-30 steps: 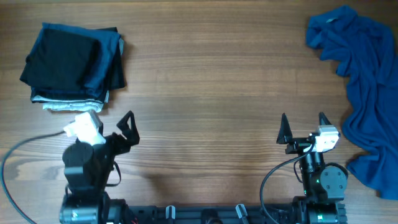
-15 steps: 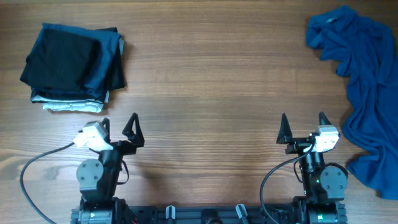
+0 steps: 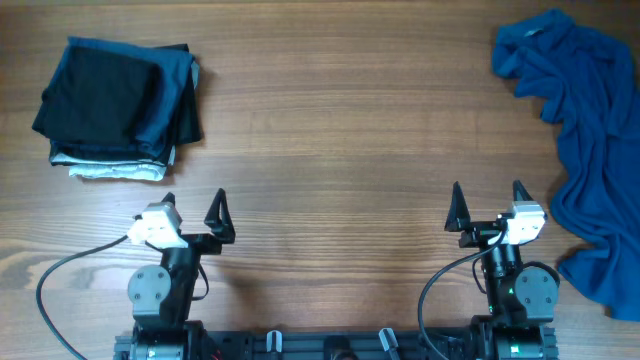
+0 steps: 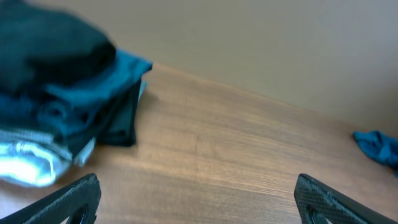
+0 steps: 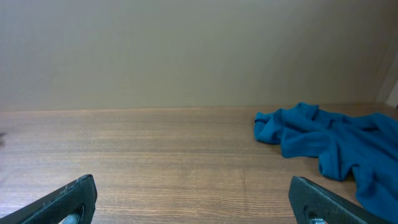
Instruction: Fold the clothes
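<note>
Overhead view: we see both arms at the near edge of the wooden surface (image 3: 330, 120), with cloth at two far corners.
Left fingers (image 3: 219, 207): spread wide, holding nothing, with bare wood between them.
Right fingers (image 3: 456, 208): equally wide and empty, tips pointing toward the far edge.
Folded stack (image 3: 115, 105): well ahead of the left fingers and off to their left. We make out a black garment on top, blue layers under it and a pale one at the bottom, edges roughly squared.
Blue garment (image 3: 585, 130): loose and crumpled, ahead of the right fingers and to their right. It trails down that edge until it lies just beside the right arm's base.
Left wrist view: the folded stack (image 4: 56, 68) sits ahead and left of the left fingers (image 4: 71, 202); a scrap of the blue garment (image 4: 379, 146) shows far to the right.
Right wrist view: the blue garment (image 5: 329, 140) lies ahead and right of the right fingers (image 5: 68, 199), touching neither.
</note>
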Controlling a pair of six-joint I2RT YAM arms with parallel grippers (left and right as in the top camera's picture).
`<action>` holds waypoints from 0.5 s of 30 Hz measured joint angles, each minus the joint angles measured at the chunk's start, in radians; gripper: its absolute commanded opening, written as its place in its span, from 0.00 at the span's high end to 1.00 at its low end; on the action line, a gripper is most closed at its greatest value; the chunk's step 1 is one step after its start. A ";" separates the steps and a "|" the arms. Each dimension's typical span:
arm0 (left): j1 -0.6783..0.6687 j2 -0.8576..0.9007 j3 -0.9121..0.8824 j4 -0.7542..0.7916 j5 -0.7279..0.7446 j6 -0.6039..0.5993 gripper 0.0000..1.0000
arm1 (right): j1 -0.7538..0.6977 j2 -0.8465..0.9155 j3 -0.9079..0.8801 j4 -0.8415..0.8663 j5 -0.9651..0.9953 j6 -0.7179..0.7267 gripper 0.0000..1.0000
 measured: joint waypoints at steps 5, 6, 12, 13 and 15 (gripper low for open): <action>-0.020 -0.029 0.000 -0.005 -0.037 0.120 0.00 | 0.000 0.000 0.000 0.000 0.000 0.000 0.00; -0.020 -0.030 0.000 -0.006 -0.042 0.146 0.00 | 0.000 0.000 0.000 0.000 0.000 0.000 0.00; -0.020 -0.030 0.000 -0.006 -0.077 0.259 0.00 | 0.000 0.000 0.000 0.000 0.000 0.000 0.00; -0.020 -0.030 0.000 -0.006 -0.083 0.264 0.00 | 0.000 0.000 0.000 0.000 0.000 0.000 0.00; -0.020 -0.030 0.000 -0.006 -0.100 0.274 0.00 | 0.000 0.000 0.000 0.000 0.000 0.000 0.01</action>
